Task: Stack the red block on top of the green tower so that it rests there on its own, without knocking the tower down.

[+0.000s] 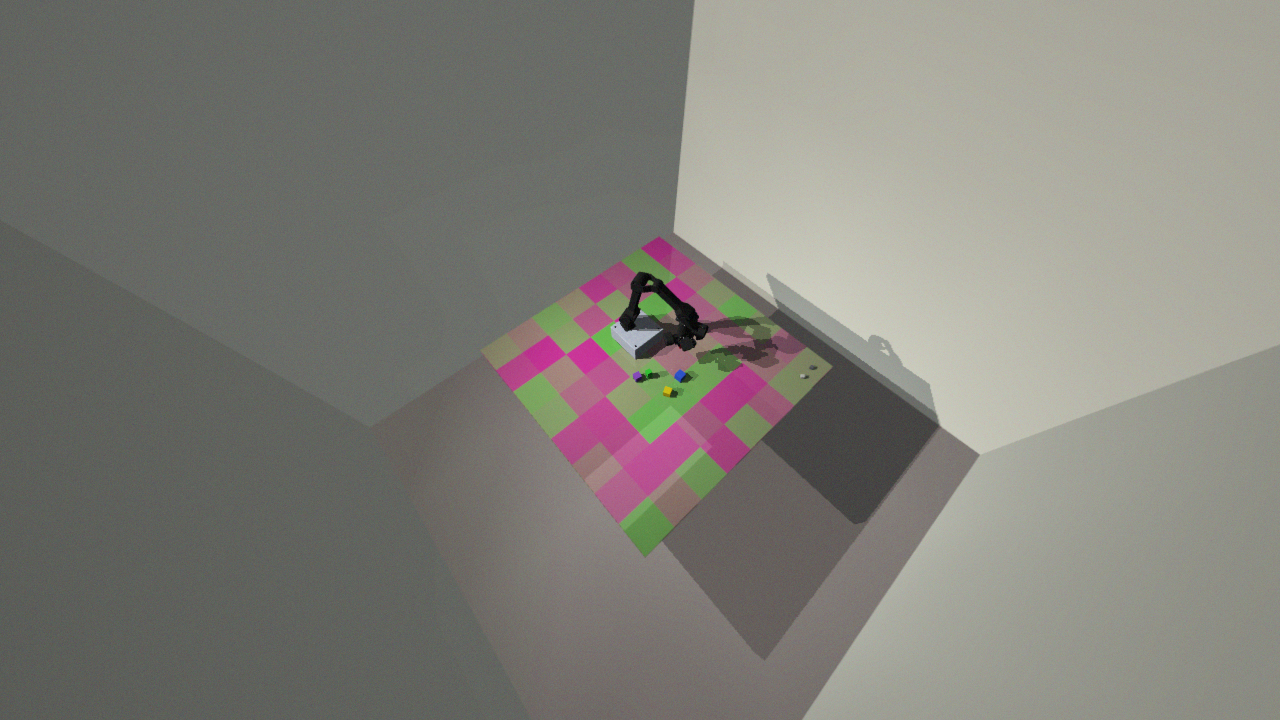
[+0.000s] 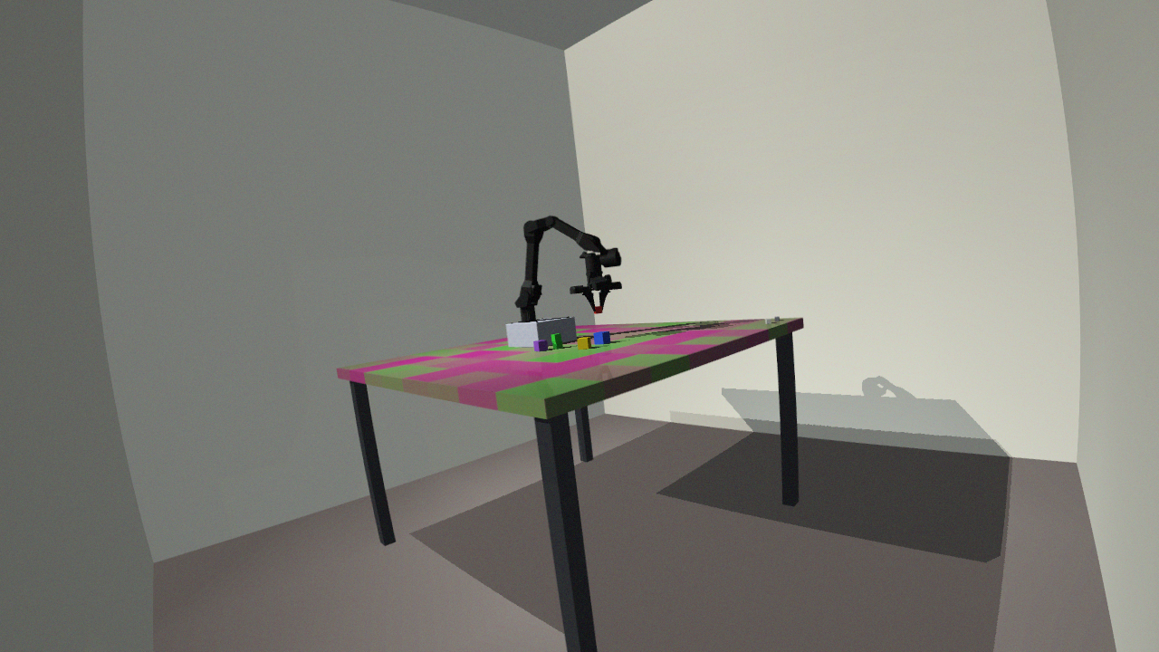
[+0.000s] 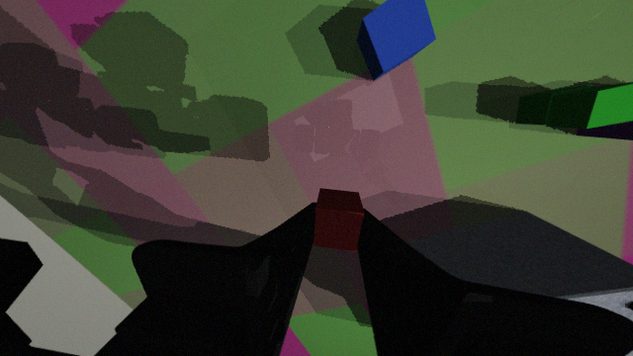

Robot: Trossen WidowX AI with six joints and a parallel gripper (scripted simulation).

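Your end effector (image 3: 338, 232) was clamped narrowly on the red block (image 3: 338, 221). It hung above the bench (image 2: 567, 388), apart from the green tower (image 2: 556, 340).

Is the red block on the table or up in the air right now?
In the air. The claw is shut on the red block, and the exterior view shows it above the table.
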